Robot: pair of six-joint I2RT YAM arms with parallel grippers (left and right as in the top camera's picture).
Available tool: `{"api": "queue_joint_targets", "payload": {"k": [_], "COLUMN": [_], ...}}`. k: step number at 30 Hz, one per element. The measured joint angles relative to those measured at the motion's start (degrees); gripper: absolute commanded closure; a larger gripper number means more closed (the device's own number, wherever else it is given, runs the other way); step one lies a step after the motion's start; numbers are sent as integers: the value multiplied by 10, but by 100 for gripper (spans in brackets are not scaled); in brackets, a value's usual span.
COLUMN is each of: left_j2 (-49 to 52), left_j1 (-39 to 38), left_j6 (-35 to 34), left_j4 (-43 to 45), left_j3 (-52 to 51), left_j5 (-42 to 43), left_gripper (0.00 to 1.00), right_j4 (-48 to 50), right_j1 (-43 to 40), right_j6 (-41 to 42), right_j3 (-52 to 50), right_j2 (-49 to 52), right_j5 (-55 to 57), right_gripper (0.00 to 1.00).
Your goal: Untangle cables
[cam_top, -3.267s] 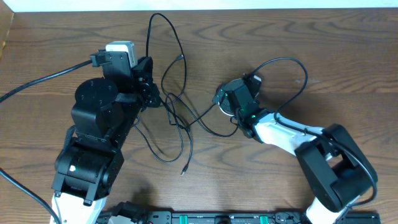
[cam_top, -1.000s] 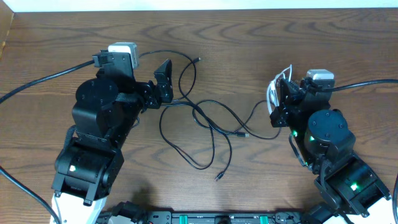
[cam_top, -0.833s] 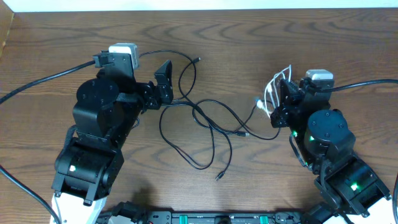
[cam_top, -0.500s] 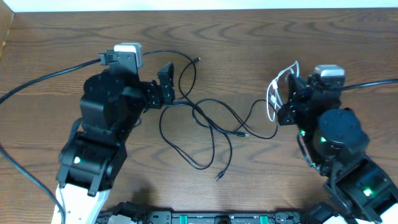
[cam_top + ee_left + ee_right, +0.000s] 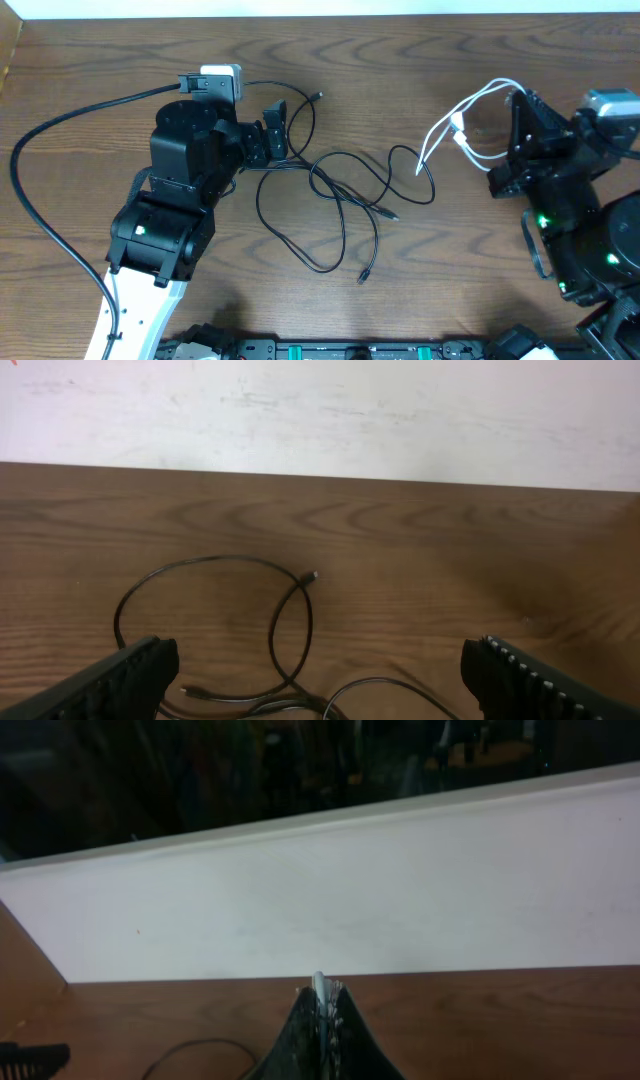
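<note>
Wood-grain counter (image 5: 120, 60) fills the overhead view, pale wall along its far edge. Left arm (image 5: 185, 170) reaches in from the lower left, right arm (image 5: 590, 230) sits at the far right edge.

Between them, the black cables (image 5: 340, 200) sprawl over the middle of the counter in crossing loops, lying flat. One loop runs up beside the left end effector (image 5: 277, 130), which has its fingers spread wide and nothing between them. The left wrist view shows that same loop on the wood ahead of the two finger pads (image 5: 130, 675), not touched.

Over on the right, the white cable (image 5: 455, 125) hangs from the right end effector (image 5: 320, 1005), pinched tight between fingers that meet. It arcs left and down from the grip. Its lower end comes right beside a small black loop (image 5: 425, 185); whether the two are hooked together, I cannot tell.

Smallest now: one black plug (image 5: 363, 277) lies loose at the near side of the tangle, another (image 5: 318, 95) near the far side.
</note>
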Motion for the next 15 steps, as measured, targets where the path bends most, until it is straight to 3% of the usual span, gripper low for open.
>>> {"api": "queue_joint_targets", "payload": {"k": [4, 6, 9, 15], "left_j2": [0, 0, 0, 0], "left_j1": [0, 0, 0, 0], "left_j6": [0, 0, 0, 0], "left_j4": [0, -1, -1, -1], "left_j3": [0, 0, 0, 0], "left_j5": [0, 0, 0, 0], "left_gripper": [5, 5, 5, 5], "right_j4": [-28, -45, -67, -106], "right_j1": [0, 0, 0, 0], "right_j6": [-2, -3, -6, -5], "right_j3": [3, 3, 3, 3], "right_j2": [1, 7, 19, 27], "right_j5": [-5, -6, -6, 29], "right_gripper": [97, 81, 85, 79]}}
